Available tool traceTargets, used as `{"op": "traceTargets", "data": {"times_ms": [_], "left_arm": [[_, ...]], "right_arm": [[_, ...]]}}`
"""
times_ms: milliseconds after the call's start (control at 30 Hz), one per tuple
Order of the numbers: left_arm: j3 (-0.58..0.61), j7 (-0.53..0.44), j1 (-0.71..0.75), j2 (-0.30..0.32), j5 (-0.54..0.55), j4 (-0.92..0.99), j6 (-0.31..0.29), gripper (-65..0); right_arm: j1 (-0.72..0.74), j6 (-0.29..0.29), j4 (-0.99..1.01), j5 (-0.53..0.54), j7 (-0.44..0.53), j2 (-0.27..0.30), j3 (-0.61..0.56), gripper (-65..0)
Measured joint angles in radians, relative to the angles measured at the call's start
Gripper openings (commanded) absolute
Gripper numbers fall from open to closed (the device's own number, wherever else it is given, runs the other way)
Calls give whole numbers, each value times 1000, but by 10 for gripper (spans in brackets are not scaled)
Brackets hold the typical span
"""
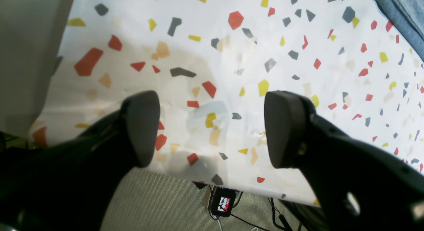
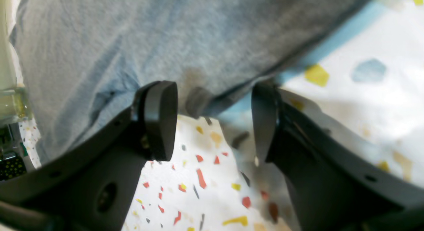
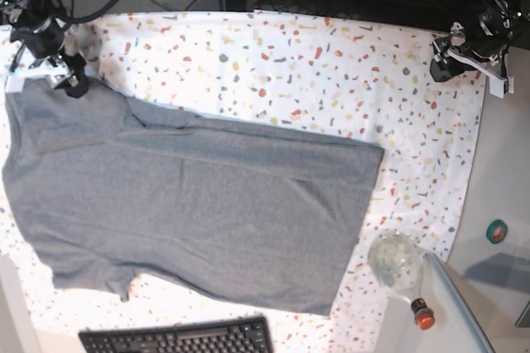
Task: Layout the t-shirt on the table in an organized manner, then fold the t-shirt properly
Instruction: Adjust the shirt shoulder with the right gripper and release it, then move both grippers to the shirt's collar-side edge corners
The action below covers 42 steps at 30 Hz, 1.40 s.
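Observation:
The grey t-shirt (image 3: 190,204) lies spread across the left and middle of the speckled table (image 3: 331,63), with wrinkles at its upper left. In the base view my right gripper (image 3: 71,78) hovers at the shirt's upper-left corner. Its wrist view shows the right gripper (image 2: 212,121) open, the t-shirt (image 2: 165,42) filling the space above, and the shirt's edge between the fingertips (image 2: 160,120) without being pinched. My left gripper (image 3: 445,59) is far from the shirt at the table's upper-right edge. The left gripper (image 1: 212,128) is open and empty over the table (image 1: 232,58), with only a strip of t-shirt (image 1: 404,12) in the corner.
A black keyboard (image 3: 178,338) lies at the front edge below the shirt. A clear glass bottle with a red cap (image 3: 399,266) rests at the front right, and a green tape roll (image 3: 497,231) lies beyond it. A black box with cables (image 1: 223,202) sits on the floor below the table edge.

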<state>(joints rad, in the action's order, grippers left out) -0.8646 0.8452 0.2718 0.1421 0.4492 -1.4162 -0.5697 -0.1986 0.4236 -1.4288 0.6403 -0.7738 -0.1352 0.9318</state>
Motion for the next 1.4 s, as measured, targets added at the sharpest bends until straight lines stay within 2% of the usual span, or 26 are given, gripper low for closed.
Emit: {"op": "traceTargets", "data": {"times_ms": [233,267,300,333,400,433,567,667,733,1000,1033,1100,1167,1333,1400], "left_arm": [[0,0,0,0,0,0,0,-188],[0,0,0,0,0,0,0,-188],[0,0,0,0,0,0,0,-188],[0,0,0,0,0,0,0,-188],[0,0,0,0,0,0,0,-188],[0,0,0,0,0,0,0,-188],[0,0,0,0,0,0,0,-188],[0,0,0,1,0,0,0,-188],[-1,0,0,5,0,0,0,-188],[-2,-3,0,5,0,0,0,-188],[-2,-3,0,5,0,0,0,-188],[-1,-3,0,5,0,0,0,-188],[0,-3,1,5,-1,0,0,-188],[1,-3,19,5,-3,-1,0,-188],[0,-3,19,5,-3,-1,0,-188]], "right_arm": [[-1,0,3,0,3,0,0,-323],[-1,0,2,0,3,0,0,-350],[-1,0,2,0,3,0,0,-407],[-1,0,3,0,2,0,0,-470],[-1,0,3,0,2,0,0,-635],[1,0,3,0,2,0,0,-650],[25,0,1,0,-1,0,0,-650],[47,0,-25,-5,-88,8,0,-650],[77,-2,-40,-11,-146,23,1,-650],[255,-5,-38,-13,-245,117,-2,-650],[273,-9,-34,-12,-250,125,0,-650],[314,-68,-6,-10,-258,141,0,-650],[350,-87,42,-7,-251,156,-6,-650],[389,-92,148,-12,-238,210,-117,-650],[400,-95,171,-8,-166,212,-159,-650]]}}
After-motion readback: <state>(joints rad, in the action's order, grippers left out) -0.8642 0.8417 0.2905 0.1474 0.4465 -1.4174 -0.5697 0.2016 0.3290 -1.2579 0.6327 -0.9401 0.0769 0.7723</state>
